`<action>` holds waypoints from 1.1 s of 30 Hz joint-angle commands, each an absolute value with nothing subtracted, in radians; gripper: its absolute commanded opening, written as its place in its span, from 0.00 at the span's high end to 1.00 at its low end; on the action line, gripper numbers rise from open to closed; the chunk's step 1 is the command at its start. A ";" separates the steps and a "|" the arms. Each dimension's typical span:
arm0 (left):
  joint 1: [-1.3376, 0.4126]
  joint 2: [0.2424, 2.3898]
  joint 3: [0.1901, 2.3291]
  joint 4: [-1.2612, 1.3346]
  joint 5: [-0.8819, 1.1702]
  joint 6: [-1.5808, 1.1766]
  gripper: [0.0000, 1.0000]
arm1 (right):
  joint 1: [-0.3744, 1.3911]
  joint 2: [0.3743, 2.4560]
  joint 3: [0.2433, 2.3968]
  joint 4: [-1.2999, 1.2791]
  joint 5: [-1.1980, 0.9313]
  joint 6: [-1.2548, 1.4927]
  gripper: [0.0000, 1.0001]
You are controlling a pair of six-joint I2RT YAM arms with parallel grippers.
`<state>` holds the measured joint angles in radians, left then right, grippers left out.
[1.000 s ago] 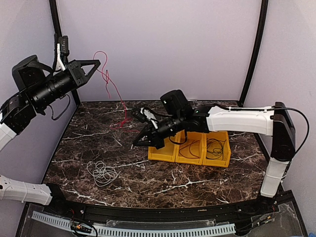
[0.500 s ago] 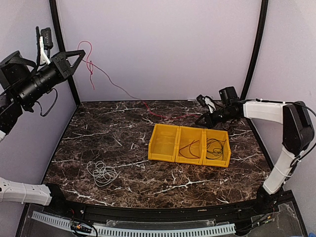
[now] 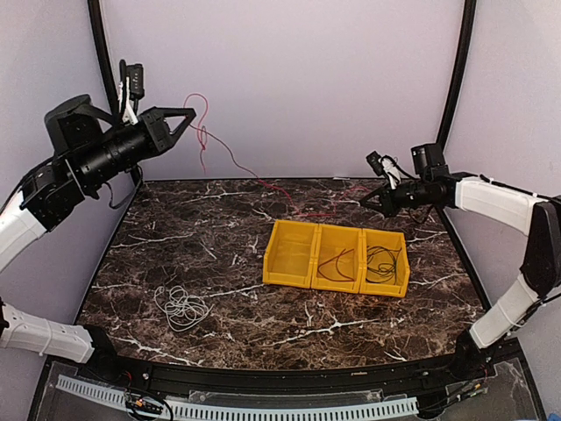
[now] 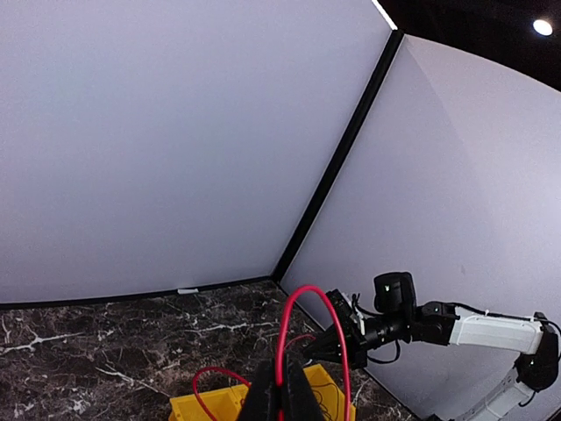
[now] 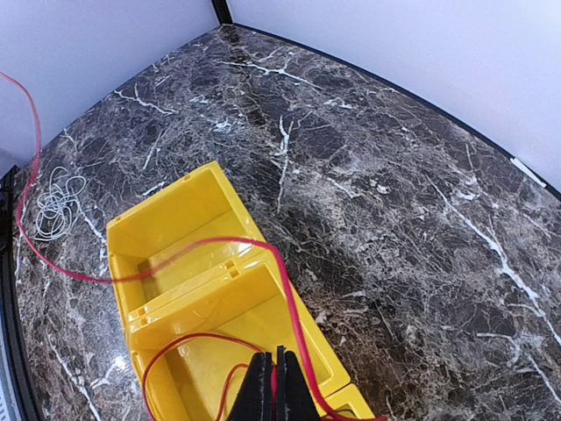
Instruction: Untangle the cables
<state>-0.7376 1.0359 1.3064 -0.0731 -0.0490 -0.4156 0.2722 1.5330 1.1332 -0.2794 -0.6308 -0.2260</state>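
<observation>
The red cable hangs slack between both grippers. My left gripper is shut on its left end, high above the table's far left; in the left wrist view the cable loops up out of the closed gripper. My right gripper is shut on the other end, low at the far right behind the bins. In the right wrist view the cable passes over the yellow bin from the shut gripper. The white cable lies bundled at the front left. The black cable sits in the right bin.
Three joined yellow bins stand right of the table's centre; the middle one holds a dark reddish wire. The enclosure's walls and black corner posts stand close behind both grippers.
My right gripper swung from beside the left bin out to the far right with the red cable. My left gripper moved right and a little lower in the last half second. The cable is drawn out.
</observation>
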 commanded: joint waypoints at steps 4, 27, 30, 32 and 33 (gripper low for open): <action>-0.741 1.172 1.283 0.112 0.138 -0.507 1.00 | 0.344 1.511 1.084 -0.353 -0.726 -0.300 1.00; -0.826 1.555 1.422 0.400 0.232 -0.603 1.00 | 0.410 1.593 1.084 -0.408 -0.646 -0.299 0.72; -0.827 1.605 1.449 0.433 0.239 -0.610 1.00 | 0.405 1.555 1.075 -0.442 -0.634 -0.330 0.70; -0.828 1.636 1.475 0.453 0.245 -0.615 1.00 | 0.395 1.535 1.079 -0.470 -0.631 -0.340 0.70; -0.829 1.656 1.481 0.469 0.250 -0.620 1.00 | 0.386 1.524 1.080 -0.482 -0.631 -0.346 0.70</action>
